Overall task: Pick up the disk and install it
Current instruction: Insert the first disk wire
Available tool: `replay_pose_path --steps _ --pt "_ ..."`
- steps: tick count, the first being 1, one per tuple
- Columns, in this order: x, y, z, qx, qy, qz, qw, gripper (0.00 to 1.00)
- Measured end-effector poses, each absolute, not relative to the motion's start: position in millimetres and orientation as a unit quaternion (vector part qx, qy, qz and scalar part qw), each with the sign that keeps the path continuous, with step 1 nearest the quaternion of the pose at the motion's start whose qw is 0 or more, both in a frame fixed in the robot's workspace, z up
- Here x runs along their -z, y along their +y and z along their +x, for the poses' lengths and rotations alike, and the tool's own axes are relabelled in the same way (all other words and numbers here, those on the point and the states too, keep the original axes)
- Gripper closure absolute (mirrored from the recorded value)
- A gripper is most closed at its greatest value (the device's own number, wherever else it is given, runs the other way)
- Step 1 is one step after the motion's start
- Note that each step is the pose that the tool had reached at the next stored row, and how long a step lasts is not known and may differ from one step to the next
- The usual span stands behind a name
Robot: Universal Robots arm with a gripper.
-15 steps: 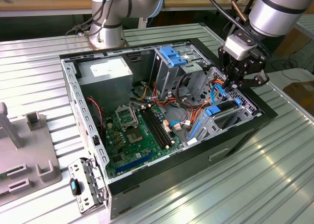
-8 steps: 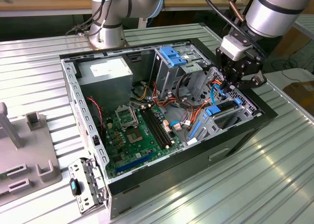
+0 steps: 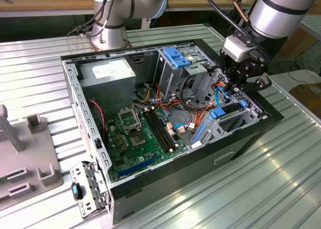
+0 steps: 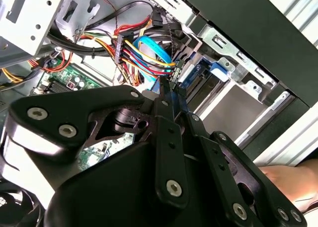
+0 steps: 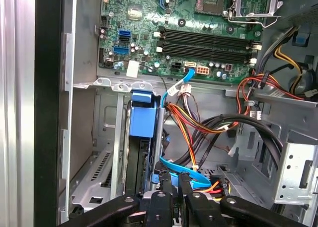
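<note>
Over the end of the open computer case (image 3: 235,144) that lies toward the exterior view's right, the tool (image 3: 230,87) hangs from the arm and reaches down between the cables. In both wrist views its two fingers (image 4: 166,132) are brought together at the tips, and I cannot make out anything held between them. Just beside the tips runs a thin curved blue cable (image 5: 181,168); whether the tool touches it, I cannot tell. The disk (image 3: 229,110) sits in the low metal bay at this same end of the case, near the tool but apart from it. It is dark, with bright blue plastic rails on its sides, and in the first wrist view a blue end plate covers its far part. A bundle of red, orange and yellow wires (image 5: 198,121) passes next to the bay. Further inside lies the green motherboard (image 3: 143,134), and behind it stands a tall metal cage (image 3: 173,73) with a light-blue latch plate on top. The case rests on a ribbed metal table (image 3: 281,189).
</note>
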State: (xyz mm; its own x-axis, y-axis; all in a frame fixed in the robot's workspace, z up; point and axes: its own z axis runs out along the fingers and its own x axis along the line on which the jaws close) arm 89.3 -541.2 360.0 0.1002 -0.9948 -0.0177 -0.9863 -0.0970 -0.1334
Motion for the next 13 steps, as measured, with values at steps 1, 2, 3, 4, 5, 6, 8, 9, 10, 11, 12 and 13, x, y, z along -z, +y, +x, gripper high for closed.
replay_pose_path --steps 1,2,3,4,5,6,8,9,10,11,12,13 --pt "-360.0 -541.2 89.0 0.038 0.670 -0.739 0.055 0.82" --pt "-360.1 -541.2 88.6 0.038 0.670 -0.739 0.055 0.82" --pt "-360.0 -541.2 88.5 0.038 0.671 -0.739 0.055 0.82" --pt "-360.0 -541.2 88.3 0.038 0.671 -0.738 0.055 0.82" --pt "-360.0 -541.2 88.2 0.038 0.671 -0.738 0.055 0.82" --pt "-360.0 -541.2 88.0 0.038 0.671 -0.738 0.055 0.82" --pt "-360.0 -541.2 87.6 0.038 0.672 -0.738 0.055 0.82" --pt "-360.0 -541.2 87.3 0.038 0.672 -0.737 0.055 0.82" --pt "-360.1 -541.2 87.2 0.039 0.672 -0.737 0.055 0.82" --pt "-360.0 -541.2 87.0 0.039 0.672 -0.737 0.055 0.82" --pt "-360.0 -541.2 86.8 0.039 0.673 -0.737 0.055 0.82" --pt "-360.0 -541.2 86.5 0.039 0.673 -0.737 0.055 0.82"
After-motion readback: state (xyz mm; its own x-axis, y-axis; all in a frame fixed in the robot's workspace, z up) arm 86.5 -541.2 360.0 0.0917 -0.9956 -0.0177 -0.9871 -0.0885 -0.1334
